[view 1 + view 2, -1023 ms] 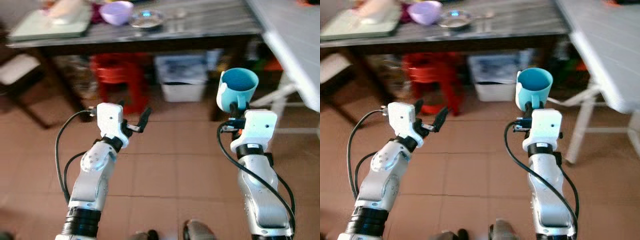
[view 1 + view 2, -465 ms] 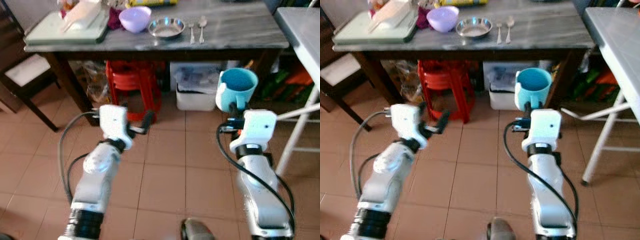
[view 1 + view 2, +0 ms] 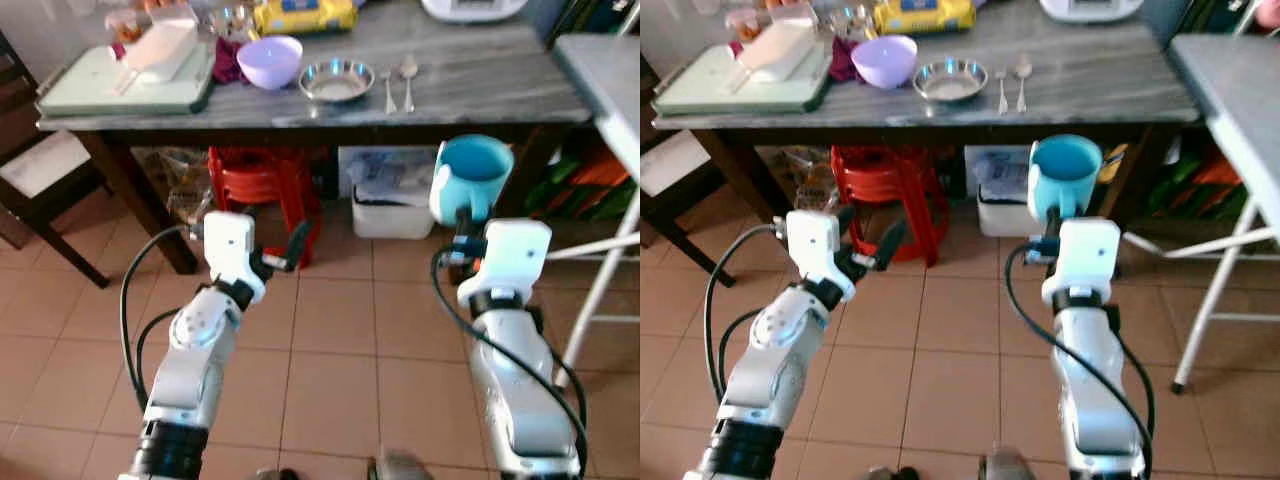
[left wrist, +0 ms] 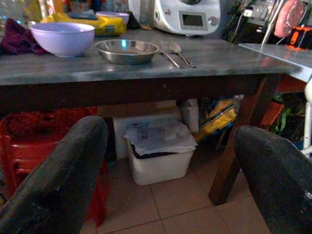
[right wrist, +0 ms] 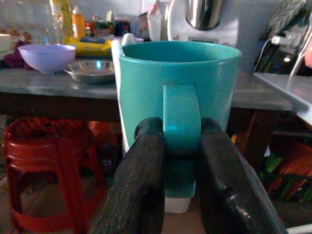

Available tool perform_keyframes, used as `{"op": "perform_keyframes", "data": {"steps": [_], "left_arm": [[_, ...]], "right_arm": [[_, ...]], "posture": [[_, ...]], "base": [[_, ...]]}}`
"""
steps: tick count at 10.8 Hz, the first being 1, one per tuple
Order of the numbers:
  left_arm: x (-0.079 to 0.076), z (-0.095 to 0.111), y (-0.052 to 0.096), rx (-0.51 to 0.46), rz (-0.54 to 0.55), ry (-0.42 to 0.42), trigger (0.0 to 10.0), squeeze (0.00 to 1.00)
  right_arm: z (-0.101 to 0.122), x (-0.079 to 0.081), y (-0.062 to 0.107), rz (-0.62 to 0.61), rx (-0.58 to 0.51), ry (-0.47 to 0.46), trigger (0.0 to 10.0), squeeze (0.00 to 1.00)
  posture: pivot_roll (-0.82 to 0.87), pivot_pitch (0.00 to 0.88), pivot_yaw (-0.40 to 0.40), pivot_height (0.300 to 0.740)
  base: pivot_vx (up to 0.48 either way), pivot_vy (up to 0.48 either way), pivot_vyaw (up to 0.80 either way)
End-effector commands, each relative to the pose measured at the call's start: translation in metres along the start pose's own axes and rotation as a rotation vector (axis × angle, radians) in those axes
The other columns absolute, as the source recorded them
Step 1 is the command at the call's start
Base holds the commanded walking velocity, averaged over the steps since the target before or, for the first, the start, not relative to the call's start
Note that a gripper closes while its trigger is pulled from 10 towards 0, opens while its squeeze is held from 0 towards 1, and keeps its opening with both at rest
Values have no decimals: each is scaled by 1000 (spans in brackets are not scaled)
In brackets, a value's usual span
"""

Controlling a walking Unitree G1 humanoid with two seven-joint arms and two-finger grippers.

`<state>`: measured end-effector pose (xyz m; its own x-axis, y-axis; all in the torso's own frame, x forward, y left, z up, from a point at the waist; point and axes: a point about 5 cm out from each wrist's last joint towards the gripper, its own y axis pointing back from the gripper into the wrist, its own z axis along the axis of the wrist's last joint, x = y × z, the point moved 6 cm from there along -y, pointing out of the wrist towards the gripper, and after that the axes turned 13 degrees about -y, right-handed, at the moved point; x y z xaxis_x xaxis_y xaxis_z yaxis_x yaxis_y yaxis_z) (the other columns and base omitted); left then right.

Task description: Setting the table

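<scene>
- While the teal mug [image 5: 178, 102] stands upright, mouth up, its handle faces back toward the wrist.
- Right gripper [image 5: 178, 161] pinches that handle, holding the mug out in front of the fingers, over the tiled floor [image 3: 340, 350] before the table [image 3: 480, 85].
- Left gripper [image 4: 168, 161] is spread, holding nothing.
- On the table, the lilac bowl [image 3: 268, 60] and steel dish [image 3: 337, 80] look empty.

desk [image 3: 470, 85]: dark grey marbled top on dark wooden legs, standing on a tiled floor [image 3: 330, 360]
tray [image 3: 110, 88]: pale green, at the desk's left end, with a white container [image 3: 160, 48] lying on it
bowl [image 3: 270, 61]: lilac, just right of the tray
metal dish [image 3: 337, 80]: shallow and steel, beside the bowl
cutlery: fork [image 3: 388, 77] and spoon [image 3: 407, 72] side by side, right of the dish
yellow packet [image 3: 303, 14]: toward the back edge
white appliance [image 4: 190, 17]: at the rear right
</scene>
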<state>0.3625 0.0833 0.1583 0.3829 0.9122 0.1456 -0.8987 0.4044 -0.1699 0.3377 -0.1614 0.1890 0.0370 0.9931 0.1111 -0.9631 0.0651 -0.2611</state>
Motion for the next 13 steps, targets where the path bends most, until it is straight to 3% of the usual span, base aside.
{"op": "perform_keyframes", "data": {"steps": [1, 13], "left_arm": [[-6, 3, -1, -8, -21, -9, 10000, 0], [-15, 4, -4, -13, -44, 3, 10000, 0]], "right_arm": [[5, -5, 0, -12, -20, 8, 10000, 0], [3, -8, -1, -36, -23, -27, 10000, 0]], "posture": [[-174, 170, 66, 740], [-172, 156, 76, 740]], "base": [[379, 0, 0], [377, 0, 0]]}}
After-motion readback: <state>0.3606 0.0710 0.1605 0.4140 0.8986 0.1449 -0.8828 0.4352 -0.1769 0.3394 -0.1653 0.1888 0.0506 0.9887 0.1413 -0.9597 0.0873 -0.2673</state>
